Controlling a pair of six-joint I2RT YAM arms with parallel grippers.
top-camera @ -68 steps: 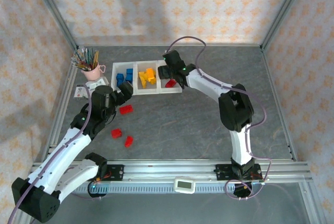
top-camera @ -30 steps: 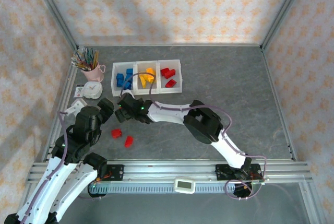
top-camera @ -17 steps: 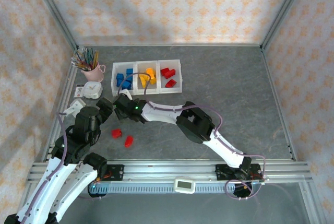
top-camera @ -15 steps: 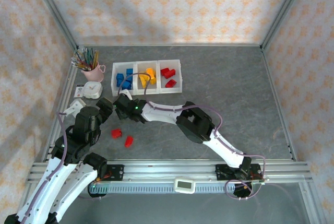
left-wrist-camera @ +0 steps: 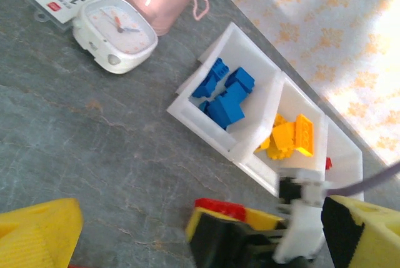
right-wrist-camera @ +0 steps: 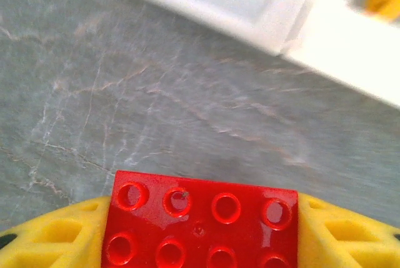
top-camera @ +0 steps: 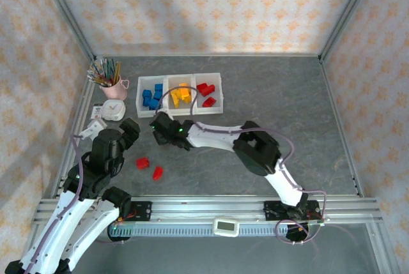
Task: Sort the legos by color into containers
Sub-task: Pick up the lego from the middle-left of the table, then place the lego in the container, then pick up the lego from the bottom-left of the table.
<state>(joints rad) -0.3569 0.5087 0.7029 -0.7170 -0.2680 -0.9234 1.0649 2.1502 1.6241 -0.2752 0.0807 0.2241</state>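
while the right gripper (top-camera: 163, 126) is clenched on a small red plastic brick (right-wrist-camera: 200, 230) — its yellow pads (right-wrist-camera: 50, 243) flank either end — the sorting looks close to finished. just beyond that gripper sits the low translucent-white three-bin tray (top-camera: 181, 75), and the held brick hangs over the grey surface (top-camera: 287, 95), short of the tray's near wall. the bin nearest the gripper holds blue bricks (top-camera: 151, 97), the middle one yellow-orange bricks (top-camera: 181, 95), and the one farthest off to its right red bricks (top-camera: 206, 92); no colour looks mixed. the left gripper (top-camera: 130, 128) stands released and empty, close beside the right one. behind both grippers, toward the arm bases, two loose red bricks (top-camera: 142, 163) lie on the surface — so by my reckoning three reds are left to go into the red bin.
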